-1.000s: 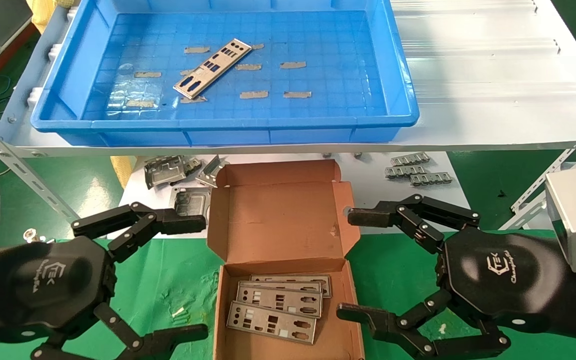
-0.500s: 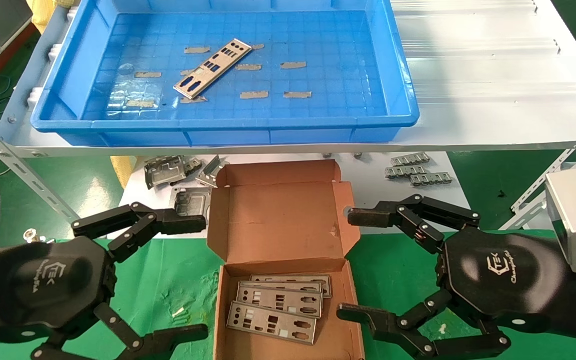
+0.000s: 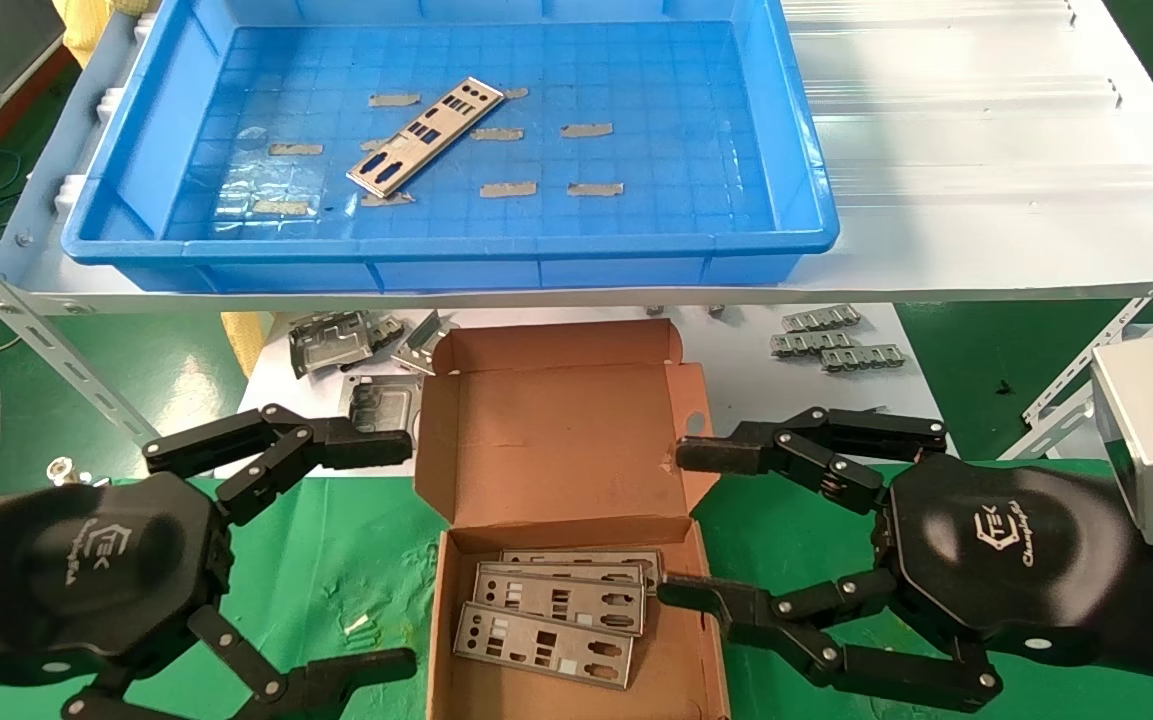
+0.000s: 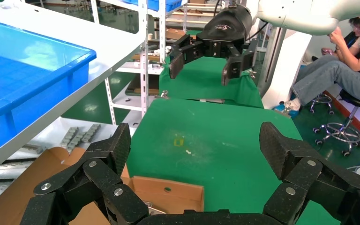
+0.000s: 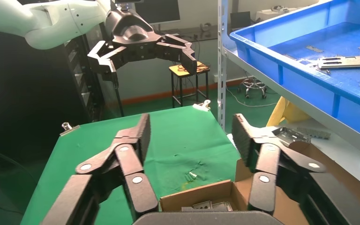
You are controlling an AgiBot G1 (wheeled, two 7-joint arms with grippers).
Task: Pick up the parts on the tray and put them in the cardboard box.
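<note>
One silver-grey plate lies diagonally on the floor of the blue tray on the shelf; it also shows in the right wrist view. The cardboard box stands open below, with four plates stacked inside. My right gripper is open and empty at the box's right wall, its lower finger over the box edge. My left gripper is open and empty, left of the box above the green mat.
Folded metal brackets lie on the white lower shelf left of the box lid, and more at the right. Grey tape strips are stuck on the tray floor. A slanted metal shelf strut runs at the left.
My right gripper's fingers have narrowed somewhat, the lower finger still reaching over the box's right wall. The left arm has not moved.
</note>
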